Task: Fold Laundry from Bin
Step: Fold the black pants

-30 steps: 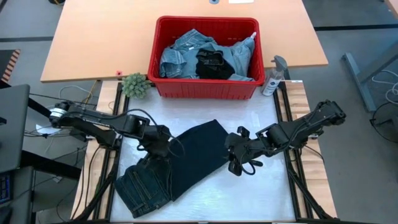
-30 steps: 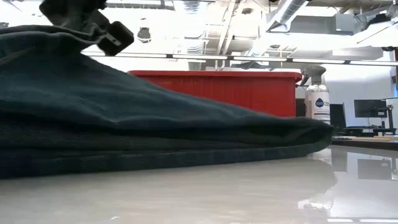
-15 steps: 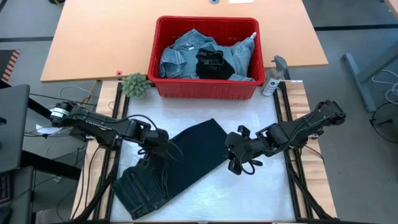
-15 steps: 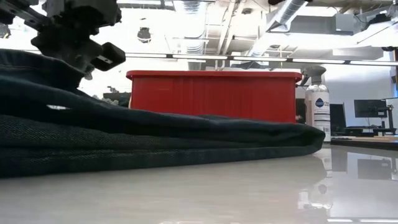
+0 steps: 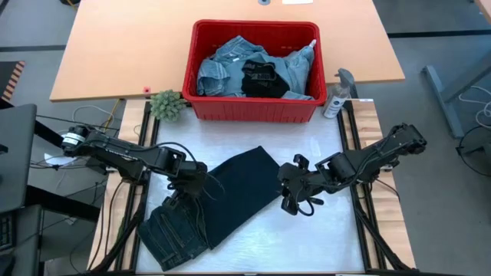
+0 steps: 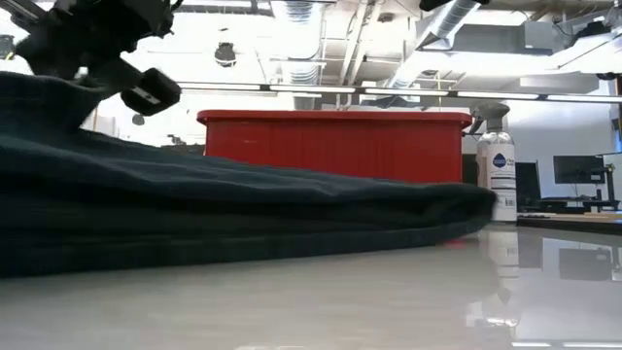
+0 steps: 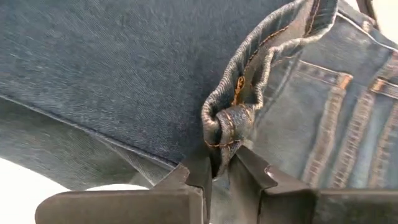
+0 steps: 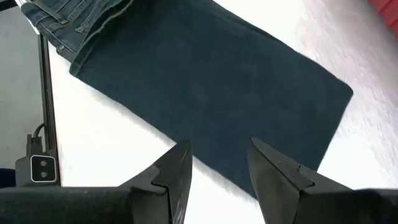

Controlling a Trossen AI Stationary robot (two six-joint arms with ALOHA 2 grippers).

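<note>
Left gripper [image 7: 217, 177] has its jaws pinching a bunched fold of waistband on the dark blue jeans [image 5: 230, 195], which lie folded on the white counter [image 5: 322, 238]. Right gripper [image 8: 217, 163] hovers just past the leg end, jaws spread, holding nothing. Behind them the red bin [image 5: 253, 111] holds light denim pieces [image 5: 222, 65] with a black garment [image 5: 262, 78] on top.
</note>
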